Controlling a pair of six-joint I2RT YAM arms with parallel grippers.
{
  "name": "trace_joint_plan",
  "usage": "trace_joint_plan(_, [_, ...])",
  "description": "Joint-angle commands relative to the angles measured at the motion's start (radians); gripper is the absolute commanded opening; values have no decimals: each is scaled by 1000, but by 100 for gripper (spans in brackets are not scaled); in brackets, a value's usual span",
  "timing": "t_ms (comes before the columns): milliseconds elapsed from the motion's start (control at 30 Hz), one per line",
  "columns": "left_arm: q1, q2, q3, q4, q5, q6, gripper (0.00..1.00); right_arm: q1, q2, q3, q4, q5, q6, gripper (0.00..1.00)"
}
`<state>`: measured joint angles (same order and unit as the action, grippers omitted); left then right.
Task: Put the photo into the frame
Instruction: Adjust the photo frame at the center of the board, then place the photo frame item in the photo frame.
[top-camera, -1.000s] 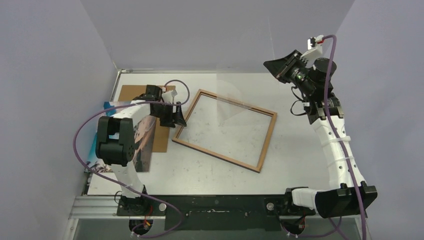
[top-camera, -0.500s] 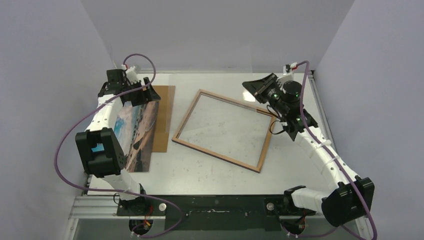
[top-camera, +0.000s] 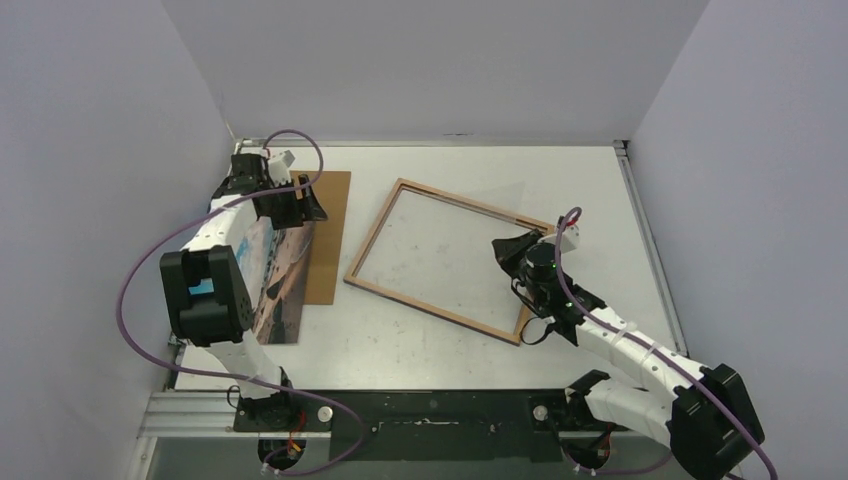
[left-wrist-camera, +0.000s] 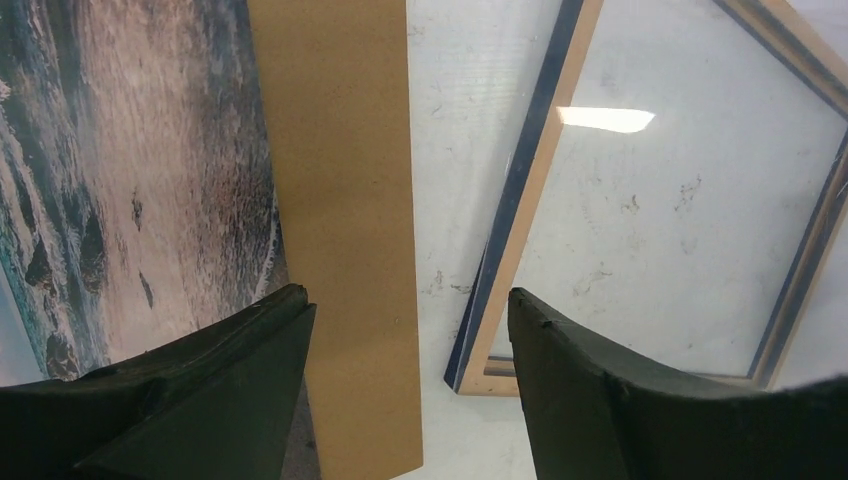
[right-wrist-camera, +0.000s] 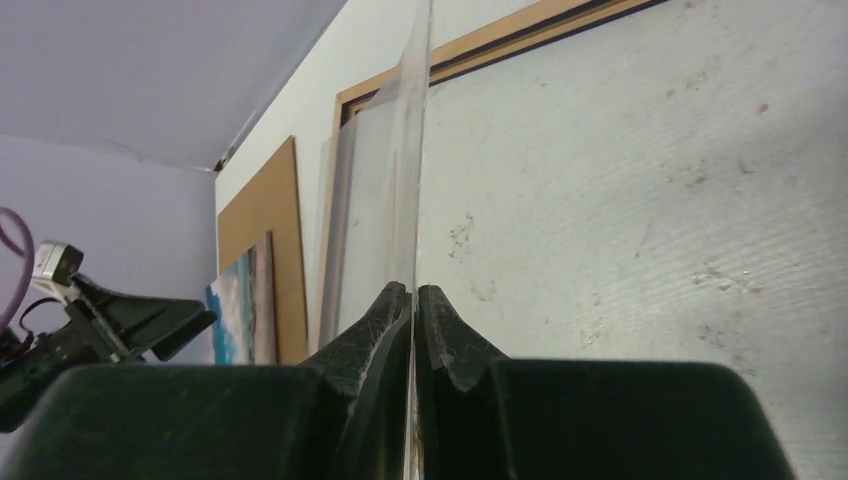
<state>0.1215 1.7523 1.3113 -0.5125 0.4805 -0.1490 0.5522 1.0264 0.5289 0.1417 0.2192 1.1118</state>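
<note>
My right arm has come down from high over the far right corner. My right gripper (right-wrist-camera: 413, 292) now sits low over the right side of the frame (top-camera: 372, 235), and the clear pane (right-wrist-camera: 420, 150) clamped in it has dropped with it toward the frame's opening. My left gripper (top-camera: 303, 207) has left the frame's left edge, swung out to the far left, and now hovers, fingers apart, over the far end of the backing board (top-camera: 330, 240) beside the photo (top-camera: 280, 275).

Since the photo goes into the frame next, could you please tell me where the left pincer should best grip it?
Take the photo by its right edge, which seems to overlap the backing board, coming from above on that side. Thin and flat, it offers only an edge; the open left pincer hangs just there.
</note>
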Motion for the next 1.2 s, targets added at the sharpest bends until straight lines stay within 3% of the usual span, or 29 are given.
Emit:
trace_joint_plan(0, [-27, 8, -4, 48, -19, 45, 69, 10, -25, 4, 104, 144, 2, 5])
trace_joint_plan(300, [-89, 42, 4, 54, -27, 38, 68, 12, -48, -47, 101, 219, 2, 5])
trace_joint_plan(1167, [-220, 107, 45, 87, -94, 16, 66, -79, -1, -101, 76, -6, 2, 5])
